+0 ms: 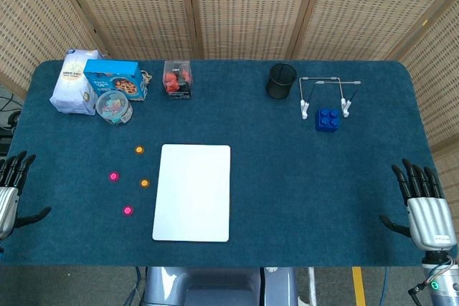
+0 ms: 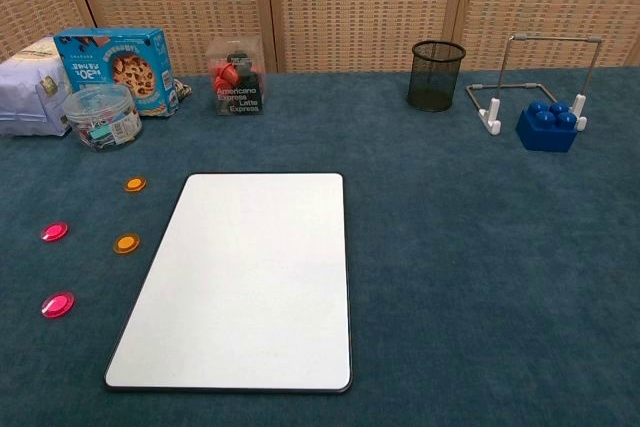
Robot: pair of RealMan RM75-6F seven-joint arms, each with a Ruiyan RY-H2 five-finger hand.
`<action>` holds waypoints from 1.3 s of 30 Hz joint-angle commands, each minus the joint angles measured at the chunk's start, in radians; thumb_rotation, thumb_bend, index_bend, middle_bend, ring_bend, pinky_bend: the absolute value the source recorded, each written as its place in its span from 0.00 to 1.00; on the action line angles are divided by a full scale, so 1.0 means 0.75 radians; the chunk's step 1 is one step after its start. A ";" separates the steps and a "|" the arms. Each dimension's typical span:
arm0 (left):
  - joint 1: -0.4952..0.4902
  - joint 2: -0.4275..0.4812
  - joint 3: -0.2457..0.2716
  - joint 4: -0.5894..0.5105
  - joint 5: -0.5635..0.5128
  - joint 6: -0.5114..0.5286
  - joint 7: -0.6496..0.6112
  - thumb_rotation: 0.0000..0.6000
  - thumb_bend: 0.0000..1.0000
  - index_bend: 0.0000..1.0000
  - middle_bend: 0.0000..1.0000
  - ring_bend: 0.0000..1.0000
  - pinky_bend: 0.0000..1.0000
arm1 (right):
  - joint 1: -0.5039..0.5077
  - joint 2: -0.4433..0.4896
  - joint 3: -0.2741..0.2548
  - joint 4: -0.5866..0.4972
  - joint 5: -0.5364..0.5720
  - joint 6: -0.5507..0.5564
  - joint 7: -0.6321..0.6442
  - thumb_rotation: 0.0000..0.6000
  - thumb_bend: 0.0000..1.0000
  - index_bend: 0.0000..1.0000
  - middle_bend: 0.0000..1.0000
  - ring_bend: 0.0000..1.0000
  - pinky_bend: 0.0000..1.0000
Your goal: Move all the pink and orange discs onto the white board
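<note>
4 discs (2 pink (image 1: 113, 176), 2 orange (image 1: 139, 150)) lie left-center, beside white board (image 1: 192, 192); left hand (image 1: 10, 190) near, right hand (image 1: 425, 209) far, both spread, empty.

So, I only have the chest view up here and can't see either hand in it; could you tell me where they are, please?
Observer: In the head view the left hand sits at the table's left edge, level with the discs, fingers spread, holding nothing.
Operator: Thank you. And the right one?
Observer: The right hand is at the opposite edge, far from the white board, also open and empty.
Operator: Is anything near it that I might knock?
Observer: No; the closest thing, the blue block, lies well up the table from it.
</note>
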 commanded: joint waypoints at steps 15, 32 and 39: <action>-0.077 -0.035 0.070 0.034 0.116 -0.142 -0.073 1.00 0.01 0.19 0.00 0.00 0.00 | -0.004 0.004 -0.001 -0.017 0.022 -0.017 0.003 1.00 0.00 0.00 0.00 0.00 0.00; -0.260 -0.179 0.074 -0.028 -0.001 -0.482 0.099 1.00 0.22 0.37 0.00 0.00 0.00 | -0.003 0.024 -0.006 -0.023 0.030 -0.041 0.068 1.00 0.00 0.00 0.00 0.00 0.00; -0.283 -0.295 0.075 0.029 -0.089 -0.536 0.177 1.00 0.23 0.39 0.00 0.00 0.00 | -0.002 0.030 -0.008 -0.027 0.032 -0.048 0.087 1.00 0.00 0.00 0.00 0.00 0.00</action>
